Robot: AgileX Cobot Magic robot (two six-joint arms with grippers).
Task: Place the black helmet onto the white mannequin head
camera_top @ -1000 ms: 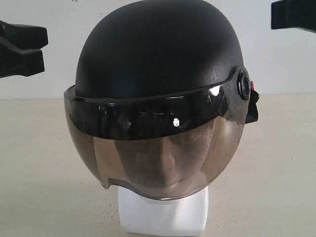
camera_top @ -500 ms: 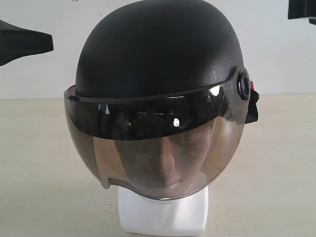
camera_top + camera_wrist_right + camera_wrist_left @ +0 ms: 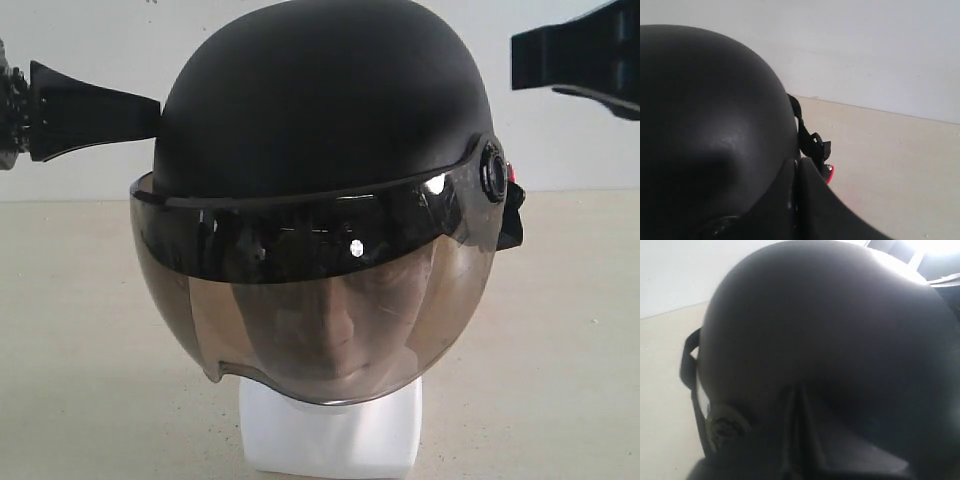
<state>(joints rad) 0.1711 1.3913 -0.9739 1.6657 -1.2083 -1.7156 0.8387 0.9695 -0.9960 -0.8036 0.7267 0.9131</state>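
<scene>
Exterior view: black helmet [image 3: 320, 100] sits on the white mannequin head [image 3: 335, 435], centre of scene, facing the camera. The smoky visor [image 3: 310, 300] is down over the face, and nose and lips show dimly through it. The blocky neck base stands on the beige table [image 3: 80, 350]. A red buckle [image 3: 513, 176] is at the helmet's right side, by the visor pivot [image 3: 493, 172]. Left gripper [image 3: 140, 110] comes in from the left, its 2 fingers pressed together into 1 wedge. The tip meets the shell's left outline; contact cannot be confirmed here. Right gripper [image 3: 530, 58] is at upper right, apart from the shell. Left wrist view: helmet dome [image 3: 830, 330] fills the frame. The left gripper [image 3: 796, 392] has its fingers closed, with only a thin seam between them, nothing pinched, and the tips right at the shell. A strap [image 3: 687, 360] and a pivot disc [image 3: 725, 422] are visible on the helmet's side. Right wrist view: shell [image 3: 705, 110] is close to the right gripper [image 3: 796, 164], whose fingers are pressed together and hold nothing. Strap [image 3: 801, 127] and red buckle [image 3: 829, 174] lie just past the fingertips.
</scene>
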